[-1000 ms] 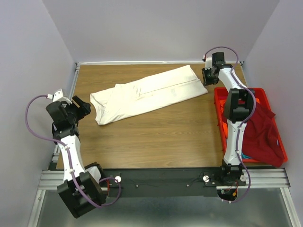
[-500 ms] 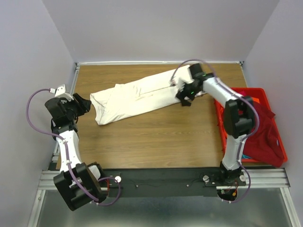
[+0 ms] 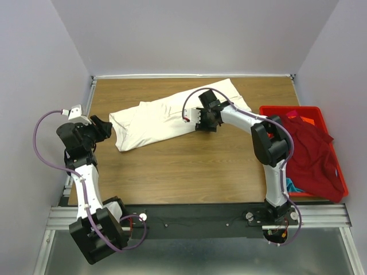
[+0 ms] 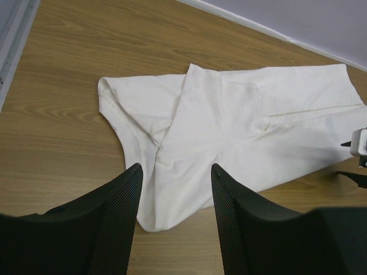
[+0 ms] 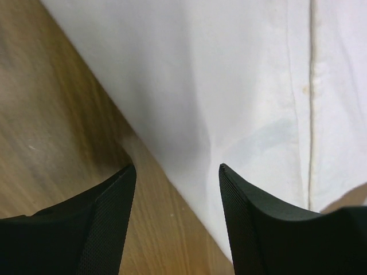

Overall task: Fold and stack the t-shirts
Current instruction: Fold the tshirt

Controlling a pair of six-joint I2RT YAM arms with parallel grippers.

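A cream-white t-shirt (image 3: 166, 114) lies folded lengthwise across the far half of the wooden table, slanting from lower left to upper right. It shows in the left wrist view (image 4: 229, 126) and the right wrist view (image 5: 241, 86). My right gripper (image 3: 202, 121) is open, low over the shirt's near edge around its middle, one finger over wood and one over cloth. My left gripper (image 3: 106, 127) is open and empty, just left of the shirt's left end. A dark red t-shirt (image 3: 312, 154) is heaped in the red crate (image 3: 269, 112), with a bit of teal (image 3: 292, 185) and orange (image 3: 307, 121) cloth showing.
The red plastic crate stands at the table's right edge. Purple walls enclose the table on three sides, with a metal rail (image 3: 92, 91) along the left edge. The right arm stretches from its base across the table's right half.
My right gripper swept from the far right corner leftward along the shirt to its near edge by the middle. My left gripper stayed almost in place beside the shirt's left end.
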